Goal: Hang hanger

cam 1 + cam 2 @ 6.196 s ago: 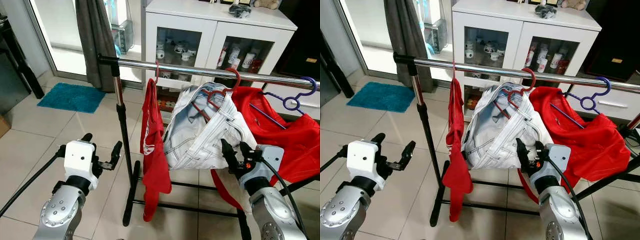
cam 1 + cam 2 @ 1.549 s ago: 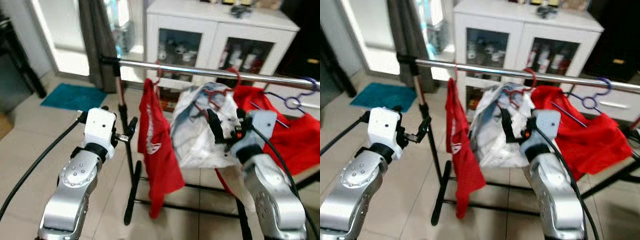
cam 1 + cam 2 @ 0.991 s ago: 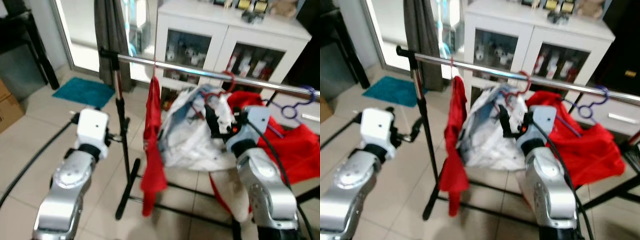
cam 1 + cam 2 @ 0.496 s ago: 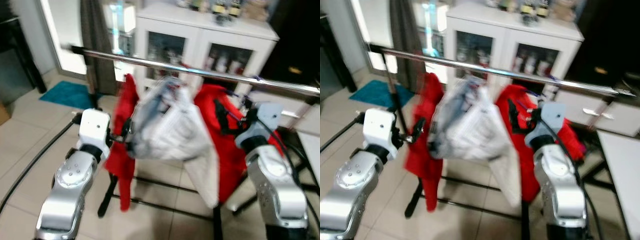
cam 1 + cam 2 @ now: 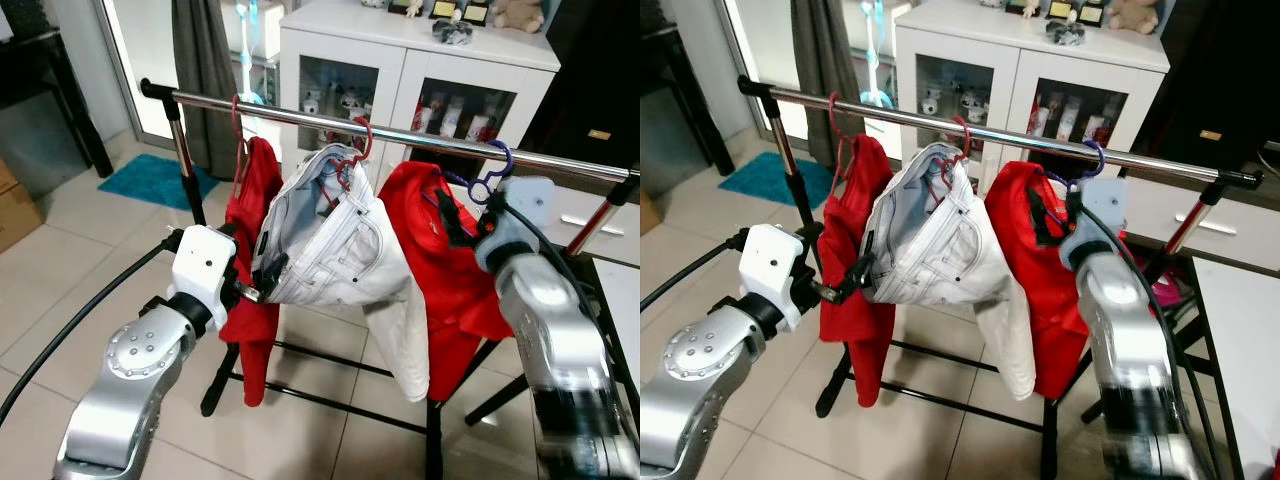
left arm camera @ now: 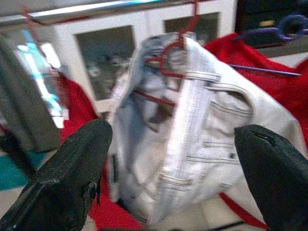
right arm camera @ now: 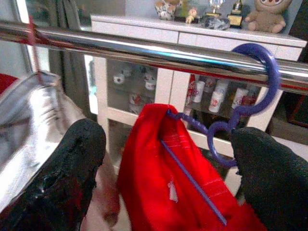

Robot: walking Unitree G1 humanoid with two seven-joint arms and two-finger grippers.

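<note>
We faced the chrome clothes rail (image 5: 420, 137), our landmark. On it hung a red top (image 5: 255, 200), white jeans (image 5: 345, 250) and a red shirt (image 5: 430, 250) on a purple hanger (image 7: 250, 91). Our right gripper (image 7: 168, 168), spread wide and empty, sat just below that hanger. Our left gripper (image 6: 173, 163), also wide, faced the jeans. We judged the hanger light, stiff and slippery, best held by its neck.
</note>
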